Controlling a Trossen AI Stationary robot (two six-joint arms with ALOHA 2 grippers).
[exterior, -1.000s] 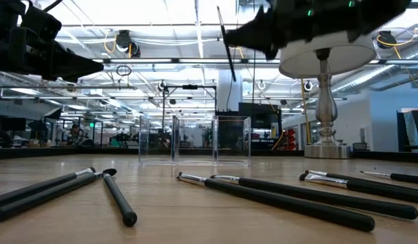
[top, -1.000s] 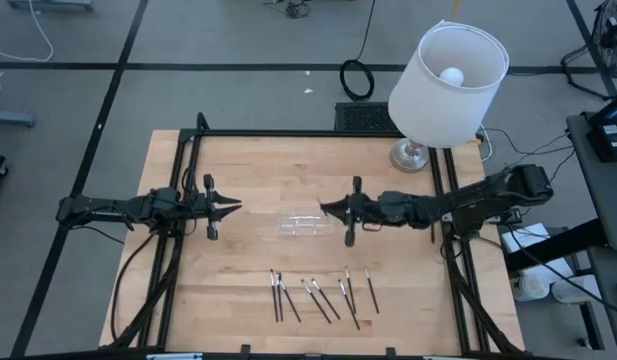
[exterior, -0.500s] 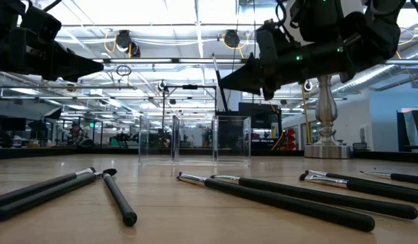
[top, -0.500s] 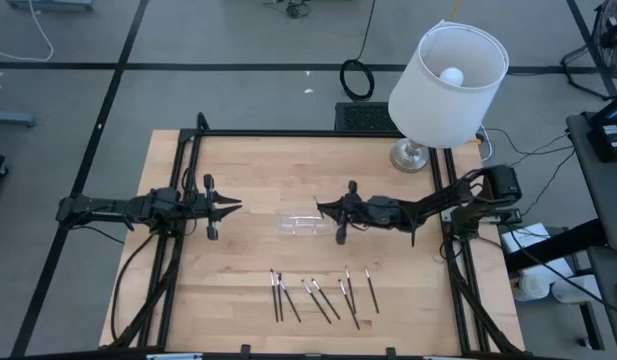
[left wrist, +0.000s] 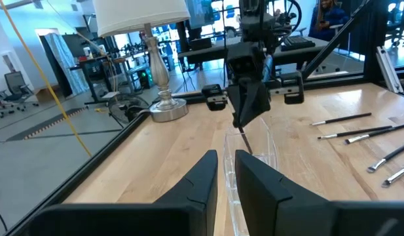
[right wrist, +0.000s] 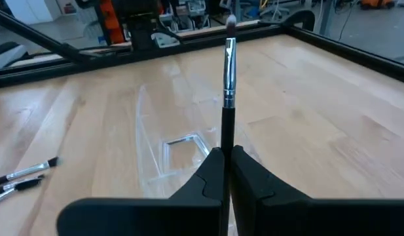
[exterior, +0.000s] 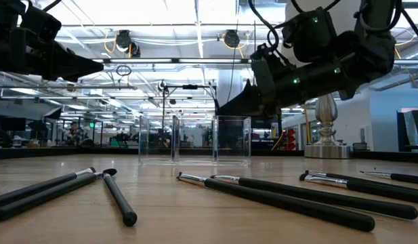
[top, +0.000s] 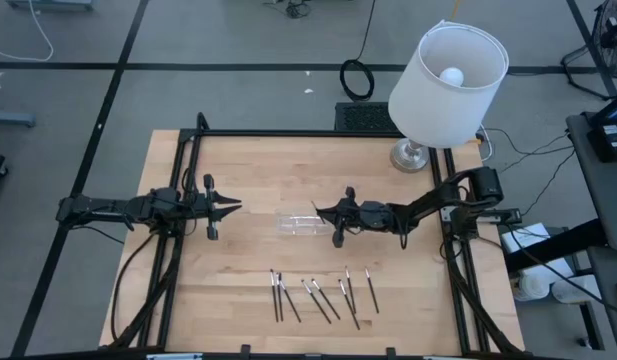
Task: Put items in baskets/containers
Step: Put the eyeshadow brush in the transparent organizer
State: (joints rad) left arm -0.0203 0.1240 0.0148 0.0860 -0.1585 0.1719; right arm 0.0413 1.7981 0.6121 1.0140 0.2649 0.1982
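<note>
the clear tray (top: 300, 223) lies mid-table (top: 248, 290), between the left gripper (top: 232, 207) and the right gripper (top: 321, 212). loose sticks (top: 323, 296) lie nearer the front edge; the lamp (top: 443, 80) stands at the back right corner.

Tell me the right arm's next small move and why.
Probably lower a little more over the tray, then open. The right gripper is shut on a stick, held above the tray's right end with its lower end already inside it. The left gripper waits to the tray's left, and the other sticks lie near the table's front edge.
</note>
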